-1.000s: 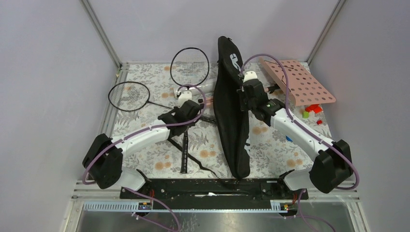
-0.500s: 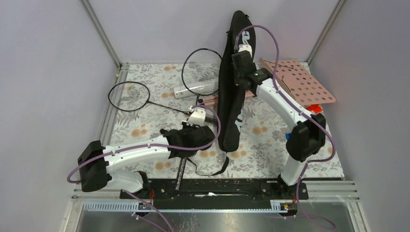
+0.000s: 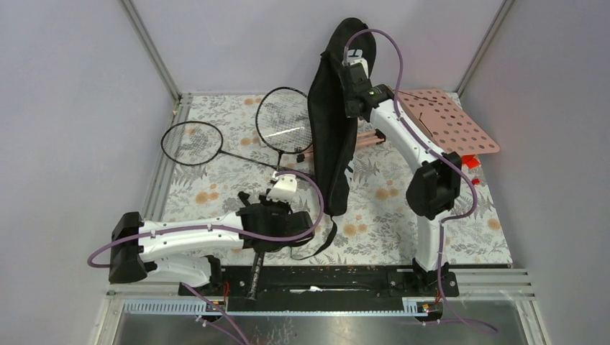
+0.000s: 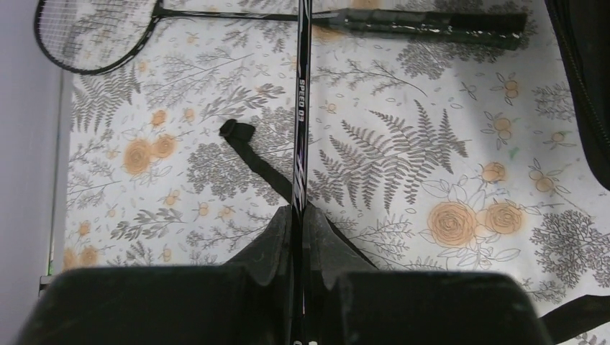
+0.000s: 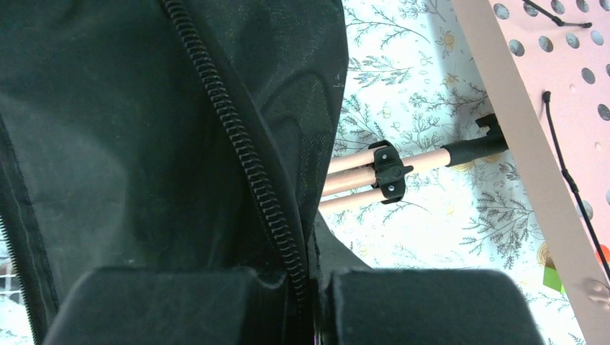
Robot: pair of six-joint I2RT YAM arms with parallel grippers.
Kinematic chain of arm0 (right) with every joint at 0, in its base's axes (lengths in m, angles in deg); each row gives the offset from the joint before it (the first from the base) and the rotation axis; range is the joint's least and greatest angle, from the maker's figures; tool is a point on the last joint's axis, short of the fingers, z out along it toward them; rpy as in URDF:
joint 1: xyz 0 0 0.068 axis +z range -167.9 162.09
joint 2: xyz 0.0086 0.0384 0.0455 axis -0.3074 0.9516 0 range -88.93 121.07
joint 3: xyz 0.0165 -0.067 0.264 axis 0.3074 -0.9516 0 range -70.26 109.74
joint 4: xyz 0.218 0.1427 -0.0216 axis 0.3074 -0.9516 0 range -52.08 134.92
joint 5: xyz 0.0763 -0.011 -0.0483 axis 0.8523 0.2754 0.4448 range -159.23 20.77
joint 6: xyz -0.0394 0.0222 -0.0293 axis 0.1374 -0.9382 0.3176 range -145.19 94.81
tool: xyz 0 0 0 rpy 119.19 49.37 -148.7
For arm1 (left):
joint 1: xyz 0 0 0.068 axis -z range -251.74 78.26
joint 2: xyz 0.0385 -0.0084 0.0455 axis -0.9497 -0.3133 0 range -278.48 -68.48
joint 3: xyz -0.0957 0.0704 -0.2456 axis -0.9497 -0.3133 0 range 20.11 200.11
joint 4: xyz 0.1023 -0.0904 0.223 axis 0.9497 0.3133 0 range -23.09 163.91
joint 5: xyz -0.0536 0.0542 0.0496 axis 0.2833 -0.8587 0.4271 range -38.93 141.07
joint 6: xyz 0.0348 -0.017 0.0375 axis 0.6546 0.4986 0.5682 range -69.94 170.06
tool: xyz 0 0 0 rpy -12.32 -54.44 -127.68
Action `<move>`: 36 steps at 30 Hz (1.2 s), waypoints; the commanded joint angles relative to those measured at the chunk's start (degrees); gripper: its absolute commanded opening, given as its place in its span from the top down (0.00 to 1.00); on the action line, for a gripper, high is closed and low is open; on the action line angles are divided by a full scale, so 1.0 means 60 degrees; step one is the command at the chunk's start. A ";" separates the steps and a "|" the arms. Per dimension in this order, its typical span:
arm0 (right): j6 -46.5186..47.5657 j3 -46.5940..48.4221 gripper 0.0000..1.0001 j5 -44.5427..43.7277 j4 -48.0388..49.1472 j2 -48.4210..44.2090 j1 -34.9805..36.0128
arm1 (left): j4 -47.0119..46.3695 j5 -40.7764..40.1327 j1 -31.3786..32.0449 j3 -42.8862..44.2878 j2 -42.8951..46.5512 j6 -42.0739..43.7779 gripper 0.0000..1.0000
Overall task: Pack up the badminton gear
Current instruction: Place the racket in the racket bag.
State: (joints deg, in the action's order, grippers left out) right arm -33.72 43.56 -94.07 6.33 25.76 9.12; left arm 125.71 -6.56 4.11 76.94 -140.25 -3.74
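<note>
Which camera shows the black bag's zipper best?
Right wrist: the coarse black zipper of the black fabric racket bag fills the frame, running into the shut right gripper. Top external shows the whole bag, zipper indistinct. Left wrist catches only its corner.

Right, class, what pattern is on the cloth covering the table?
The white cloth has grey fern leaves and orange flowers; clearest in the left wrist view.

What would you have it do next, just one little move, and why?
Probably the left gripper should steer its racket head toward the bag. It grips the shaft, and the right gripper holds the bag up by its zipper edge, beside the racket head.
</note>
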 commanded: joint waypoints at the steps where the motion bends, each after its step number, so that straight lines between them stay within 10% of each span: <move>1: 0.0217 0.0782 1.00 -0.0352 0.0000 0.0459 -0.0145 | 0.1758 -0.1347 0.0181 0.0717 0.0201 -0.1317 1.00; 11: 0.0191 0.1159 1.00 0.0128 -0.0110 0.0844 -0.0155 | 0.4381 -0.2356 0.1016 0.1478 0.0098 -0.3195 1.00; 17: -0.0028 0.0600 1.00 0.1282 0.0204 0.0326 -0.0146 | 0.1353 -0.2549 0.1580 0.1315 -0.0387 0.0216 1.00; 27: -0.0440 -0.1055 1.00 0.2773 0.0988 -0.1483 -0.0149 | -0.0120 -0.2068 0.1498 0.1376 -0.1406 0.1040 1.00; 36: -0.0835 -0.3123 1.00 0.5668 0.2284 -0.3095 -0.0150 | -0.5596 0.0224 0.0549 -0.0216 -0.0369 0.4652 1.00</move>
State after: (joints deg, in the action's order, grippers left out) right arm -36.56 28.22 -71.04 13.26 12.08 8.40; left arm 110.02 -10.49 10.87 76.90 -146.54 14.36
